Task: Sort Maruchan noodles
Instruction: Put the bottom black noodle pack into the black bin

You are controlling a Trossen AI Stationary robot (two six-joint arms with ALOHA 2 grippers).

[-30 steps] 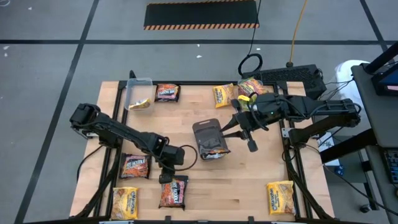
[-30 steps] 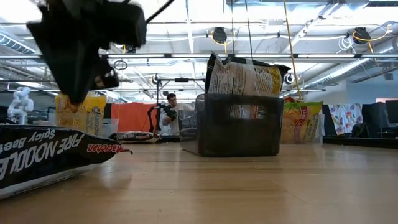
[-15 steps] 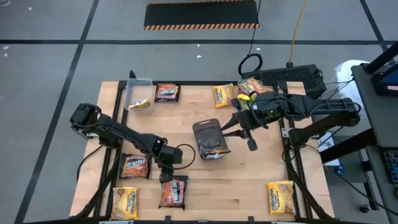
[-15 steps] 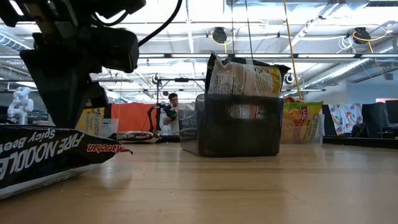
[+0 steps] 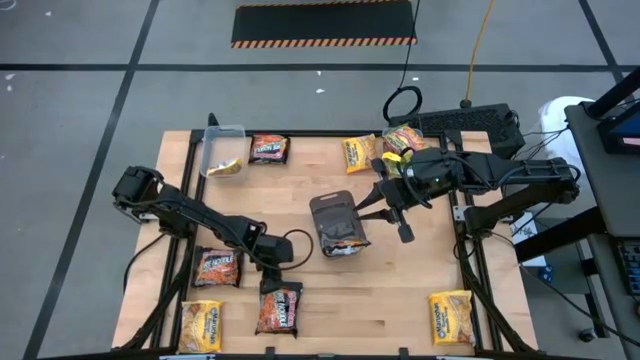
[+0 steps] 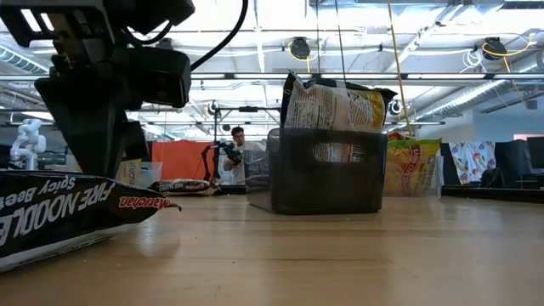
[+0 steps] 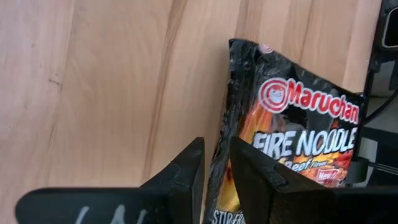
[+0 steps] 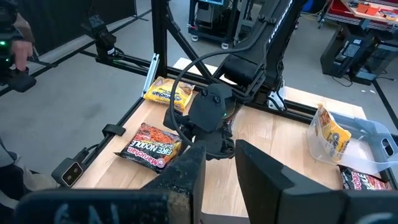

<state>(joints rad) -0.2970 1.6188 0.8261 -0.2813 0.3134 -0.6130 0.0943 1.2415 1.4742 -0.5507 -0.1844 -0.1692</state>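
Observation:
A dark Fire Noodle packet (image 5: 280, 312) of the Maruchan noodles lies flat near the table's near edge. It also shows in part of the left wrist view (image 7: 298, 143) and at the left of the low view (image 6: 51, 204). My left gripper (image 7: 216, 146) slants down over the packet's far end, open by a narrow gap, one finger on either side of the short far edge (image 7: 225, 124). My right gripper (image 5: 386, 218) hangs open and empty high above the table, beside a dark mesh basket (image 5: 335, 222) with packets standing in it. My left gripper stands with its fingertips at the Fire Noodle packet's short far edge. It comes slanting down from the table's far left. I cannot tell whether the fingers touch the packet, which lies flat on the table.
Other packets lie around the table: dark ones (image 5: 268, 149) (image 5: 218, 266), yellow ones (image 5: 360, 152) (image 5: 202, 322) (image 5: 450, 315) and a green-edged one (image 5: 405, 138). A clear tub (image 5: 222, 150) at the far left holds a yellow packet. Bare wood lies at the middle right.
My left gripper has come down toward the Fire Noodle packet, rolling slightly. The gap between its fingers is unchanged and the packet has not moved.

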